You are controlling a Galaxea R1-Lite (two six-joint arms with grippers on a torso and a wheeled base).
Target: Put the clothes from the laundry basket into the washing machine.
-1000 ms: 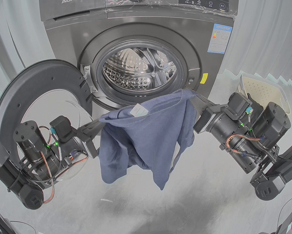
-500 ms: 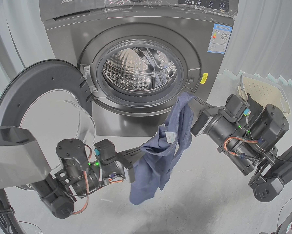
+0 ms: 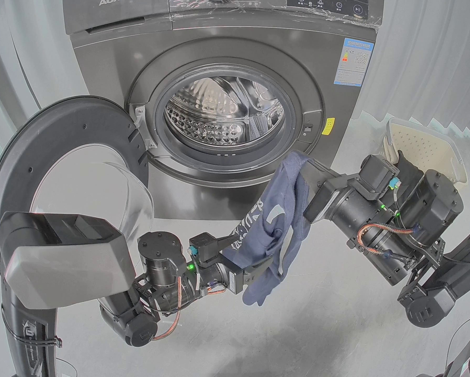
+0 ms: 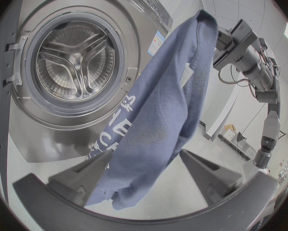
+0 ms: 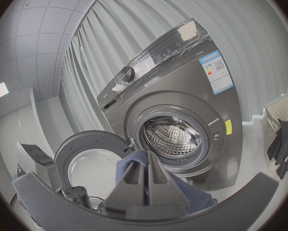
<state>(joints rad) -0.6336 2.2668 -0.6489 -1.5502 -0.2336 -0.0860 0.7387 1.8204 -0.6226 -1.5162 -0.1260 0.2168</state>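
Note:
A blue shirt (image 3: 274,221) with white print hangs bunched in front of the washing machine (image 3: 219,43), below its open drum (image 3: 222,111). My right gripper (image 3: 301,164) is shut on the shirt's top edge, its fingers (image 5: 160,177) pressed together over blue cloth (image 5: 131,161). My left gripper (image 3: 258,270) sits low at the shirt's lower part. It is open, and the shirt (image 4: 163,113) drapes between its fingers (image 4: 211,174), resting against one of them. The cream laundry basket (image 3: 428,142) stands on the floor at the right.
The round washer door (image 3: 62,147) is swung wide open to the left. A black garment (image 5: 285,148) hangs over the basket's rim (image 5: 283,108). Bare grey floor (image 3: 308,331) lies in front of the machine, with curtains behind it.
The shirt was spread between both grippers; now it hangs bunched from the right one. My left arm swung down and to the right, under the shirt. The right arm barely moved.

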